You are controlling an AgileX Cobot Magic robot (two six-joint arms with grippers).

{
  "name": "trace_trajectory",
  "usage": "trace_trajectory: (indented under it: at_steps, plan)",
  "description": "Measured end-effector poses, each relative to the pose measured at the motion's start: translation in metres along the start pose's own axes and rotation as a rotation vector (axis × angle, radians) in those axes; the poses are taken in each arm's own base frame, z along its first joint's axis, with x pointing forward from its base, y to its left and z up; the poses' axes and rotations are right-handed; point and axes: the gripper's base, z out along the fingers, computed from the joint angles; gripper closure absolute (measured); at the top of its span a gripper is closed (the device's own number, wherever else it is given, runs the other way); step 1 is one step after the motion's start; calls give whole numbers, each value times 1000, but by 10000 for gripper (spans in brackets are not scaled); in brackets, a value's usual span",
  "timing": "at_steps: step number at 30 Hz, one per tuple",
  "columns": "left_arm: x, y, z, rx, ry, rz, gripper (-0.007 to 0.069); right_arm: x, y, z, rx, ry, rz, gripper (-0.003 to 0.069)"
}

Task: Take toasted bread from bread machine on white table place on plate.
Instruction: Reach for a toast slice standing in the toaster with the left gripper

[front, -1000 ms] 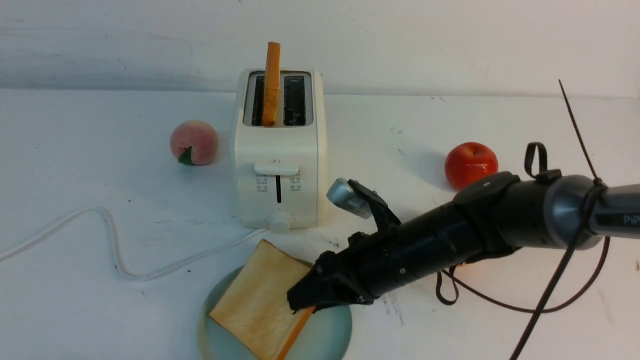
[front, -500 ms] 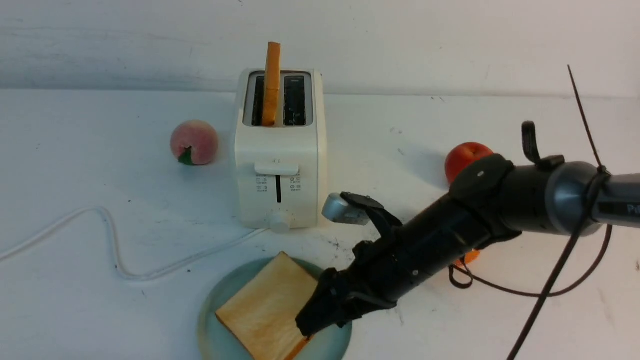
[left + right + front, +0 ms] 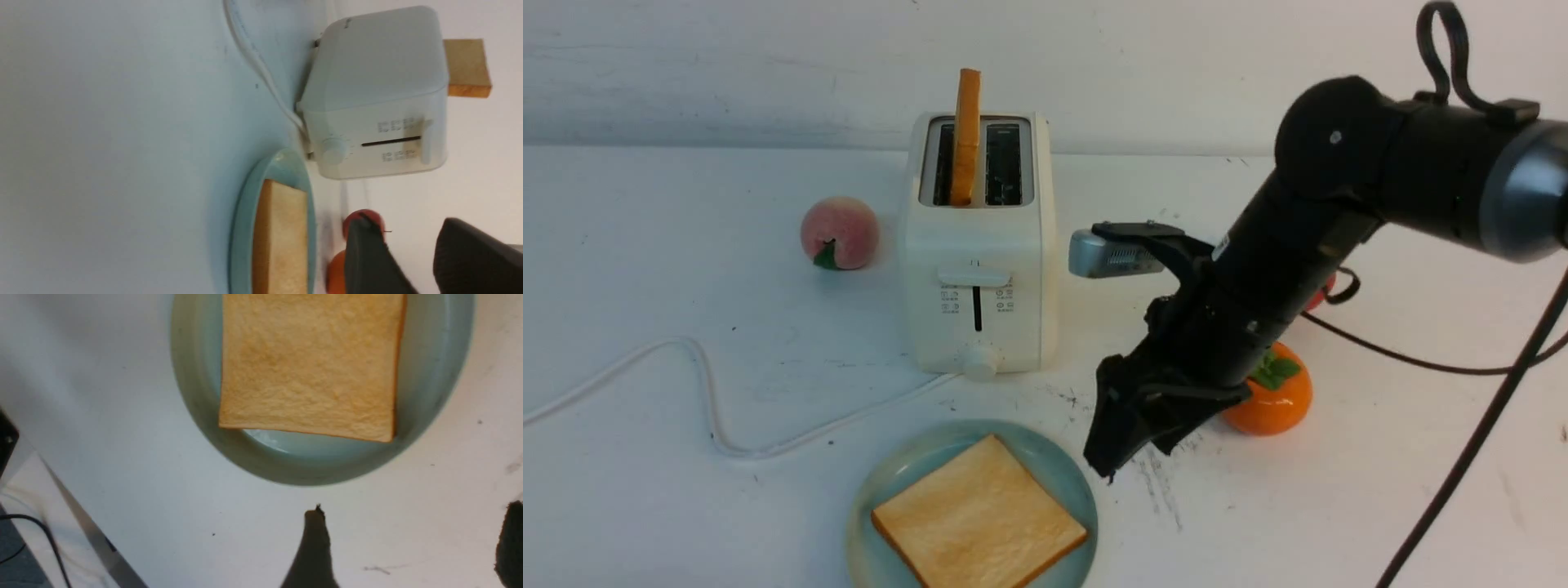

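The white bread machine (image 3: 980,245) stands mid-table, and one slice of toasted bread (image 3: 967,135) stands upright in its left slot. A second slice (image 3: 978,516) lies flat on the blue-green plate (image 3: 882,490) at the front edge of the white table (image 3: 645,245). My right gripper (image 3: 1115,445) hangs open and empty just right of the plate, above the table. From the right wrist, the slice (image 3: 310,363) on the plate (image 3: 196,396) lies ahead of that open gripper (image 3: 412,508). My left gripper (image 3: 402,222) shows only in its wrist view, its jaws apart and empty, facing the bread machine (image 3: 376,106) and the plate (image 3: 245,228).
A peach (image 3: 840,233) sits left of the bread machine. An orange fruit (image 3: 1270,400) lies right behind my right gripper. A red apple (image 3: 1327,286) is mostly hidden by the arm. The white cord (image 3: 711,408) snakes over the table's left side.
My right gripper has let go of the slice, which now lies flat on the plate. The right arm has lifted and pulled back to the right.
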Motion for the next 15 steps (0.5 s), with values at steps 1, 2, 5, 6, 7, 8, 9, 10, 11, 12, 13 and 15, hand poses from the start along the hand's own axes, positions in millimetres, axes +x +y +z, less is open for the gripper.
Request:
trace_trajectory:
  at_steps: [1,2,5,6,7,8,9,10,11,12,13,15]
  plan:
    - [-1,-1,0,14,-6,1,385,-2,-1,-5,31,-4,4,146]
    - [-1,-5,-1,30,-12,10,385,-4,-2,-11,79,-8,4,188]
    - [-4,-29,-9,113,-30,65,398,-5,-5,-28,211,-19,18,324]
    - [-5,-38,-12,141,-37,83,405,-4,-6,-33,252,-22,14,360]
    - [-6,-45,-15,159,-42,106,419,-3,-7,-37,283,-25,24,410]
    - [-8,-61,-21,191,-47,148,447,0,-9,-47,351,-31,35,487]
    - [-8,-70,-23,191,-42,179,476,2,-9,-53,387,-39,45,551]
    - [-9,-80,-24,185,-30,223,508,6,-8,-62,434,-55,65,609]
    - [-8,-88,-24,167,-8,272,535,8,-7,-67,454,-67,80,642]
    - [-9,-95,-26,167,0,294,549,10,-6,-70,466,-72,81,648]
    - [-8,-105,-24,139,34,345,584,16,-4,-77,488,-85,101,669]
    - [-9,-126,-15,54,130,443,638,32,6,-94,507,-124,127,677]
